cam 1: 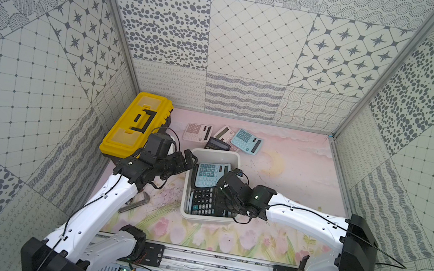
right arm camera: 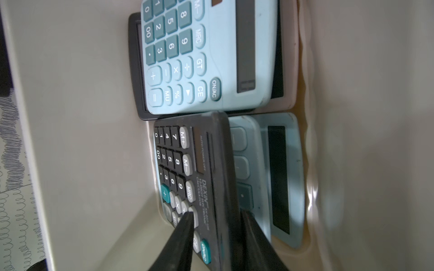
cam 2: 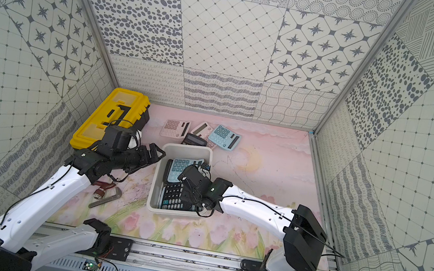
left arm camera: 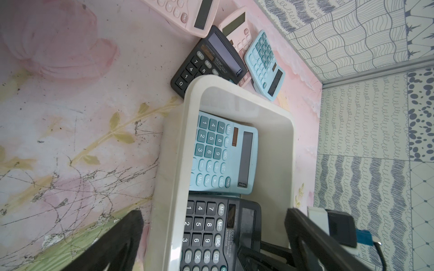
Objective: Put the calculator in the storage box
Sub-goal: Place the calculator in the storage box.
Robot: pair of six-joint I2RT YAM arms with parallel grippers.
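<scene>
matte black dexin calculator point(right arm camera: 202, 173) sits tilted inside the smooth white round-cornered plastic storage box point(cam 1: 217, 152). right gripper point(right arm camera: 217, 218) straddles its thin edge, whether pinching i cannot tell. left gripper point(left arm camera: 213, 213) gapes wide.

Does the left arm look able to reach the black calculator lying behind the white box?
Likely yes. The left hand is open and empty beside the storage box, and the black calculator lies just past the box's far rim with nothing between. The pink calculators crowd it, so finger room looks tight.
</scene>
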